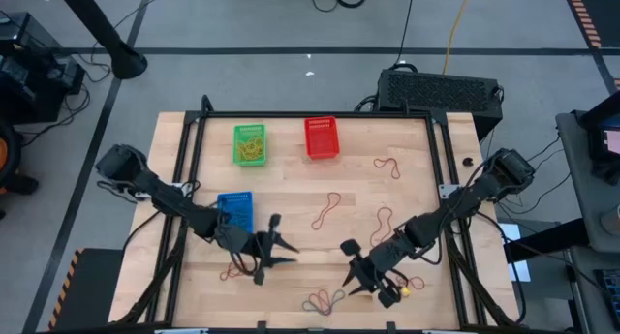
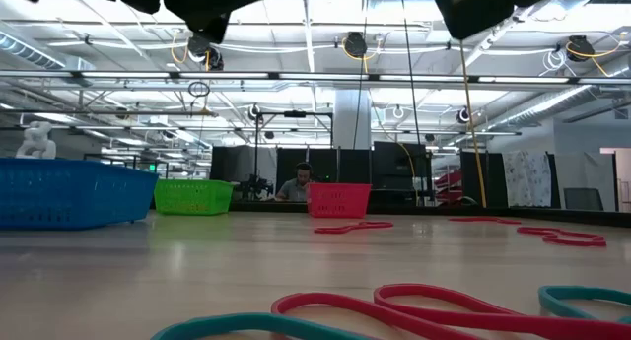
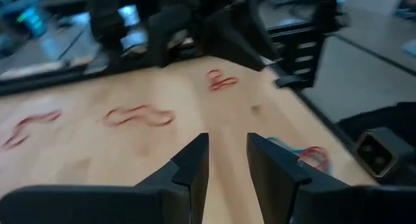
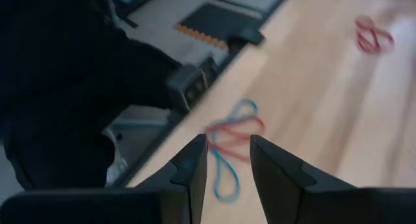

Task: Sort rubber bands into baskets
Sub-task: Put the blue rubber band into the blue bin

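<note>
While both arms hang low over the table's (image 1: 407,140) lower half, the left gripper (image 1: 281,252) at lower centre-left and the right gripper (image 1: 355,268) at lower centre-right each hold nothing, fingers a little apart. Red bands (image 1: 325,210) lie mid-frame, a mixed bunch (image 1: 325,300) at the bottom edge. The green basket (image 1: 250,145) and red basket (image 1: 322,138) sit upper centre, the blue basket (image 1: 235,210) at left.

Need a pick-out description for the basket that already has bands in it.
High view: start at the wooden table and go to its far edge, where two baskets sit side by side. Take the green basket, left of the red basket. It alone shows yellowish bands inside; the blue basket sits apart, nearer the left gripper.
</note>
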